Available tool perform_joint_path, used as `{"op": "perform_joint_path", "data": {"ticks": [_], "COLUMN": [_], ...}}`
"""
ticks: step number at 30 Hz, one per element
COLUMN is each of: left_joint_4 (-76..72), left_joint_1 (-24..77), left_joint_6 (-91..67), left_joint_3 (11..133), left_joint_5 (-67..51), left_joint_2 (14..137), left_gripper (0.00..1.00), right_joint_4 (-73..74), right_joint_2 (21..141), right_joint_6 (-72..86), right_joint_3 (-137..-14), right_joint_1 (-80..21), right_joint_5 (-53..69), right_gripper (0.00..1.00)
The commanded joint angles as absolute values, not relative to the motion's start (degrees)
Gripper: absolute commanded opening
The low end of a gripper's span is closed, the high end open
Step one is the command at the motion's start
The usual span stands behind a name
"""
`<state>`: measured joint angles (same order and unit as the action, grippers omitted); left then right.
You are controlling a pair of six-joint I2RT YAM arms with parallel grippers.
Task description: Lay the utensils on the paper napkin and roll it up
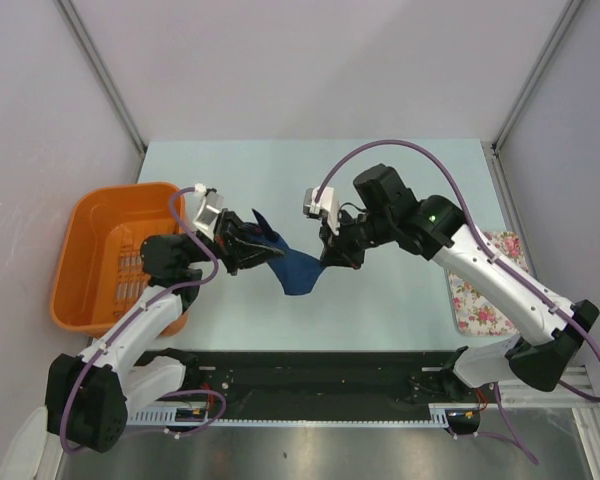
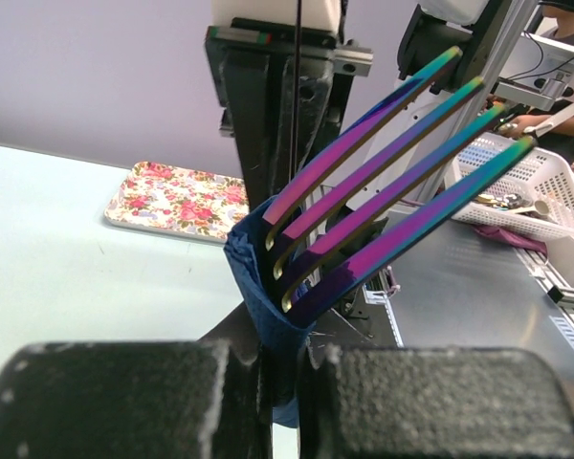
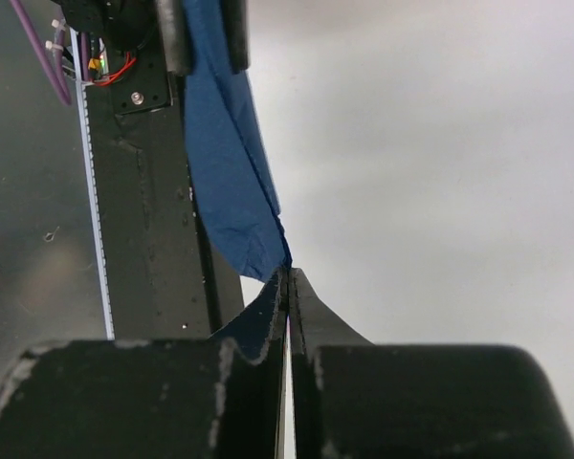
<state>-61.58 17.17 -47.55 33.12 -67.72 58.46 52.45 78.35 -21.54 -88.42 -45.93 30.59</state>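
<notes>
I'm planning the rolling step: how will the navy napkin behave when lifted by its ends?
Likely floppy: the paper napkin sags between the left gripper and right gripper. Probably thin and tearable; the right gripper pinches just a flat corner. The fork might slide out of its loose wrap.

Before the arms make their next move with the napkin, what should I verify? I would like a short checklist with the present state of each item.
1. Left gripper shut on the paper napkin: ok.
2. Right gripper shut on the napkin's other end: ok.
3. Fork wrapped in the napkin, tines sticking out: ok.
4. Second utensil inside the wrap: cannot tell.
5. Napkin rolled into a neat tube: not ok, it sags in loose folds between the grippers.
</notes>
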Motion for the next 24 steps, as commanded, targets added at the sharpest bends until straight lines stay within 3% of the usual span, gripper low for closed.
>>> {"op": "perform_joint_path", "data": {"ticks": [1, 24], "left_joint_4": [-65.8, -63.3], "left_joint_1": [17.1, 21.4], "left_joint_6": [-49.7, -49.0], "left_joint_3": [36.2, 38.6], "left_joint_5": [-66.4, -62.4], "left_joint_2": [57.5, 57.6], "left_gripper": [0.00, 0.00], "right_joint_4": [51.2, 25.0], "right_joint_2": [79.4, 79.8], "right_joint_6": [-23.7, -16.6], "right_joint_3": [-89.9, -80.2], "right_joint_1": [-45.3, -49.7], "right_joint_5": [30.5, 27.4], "right_gripper": [0.00, 0.00]}}
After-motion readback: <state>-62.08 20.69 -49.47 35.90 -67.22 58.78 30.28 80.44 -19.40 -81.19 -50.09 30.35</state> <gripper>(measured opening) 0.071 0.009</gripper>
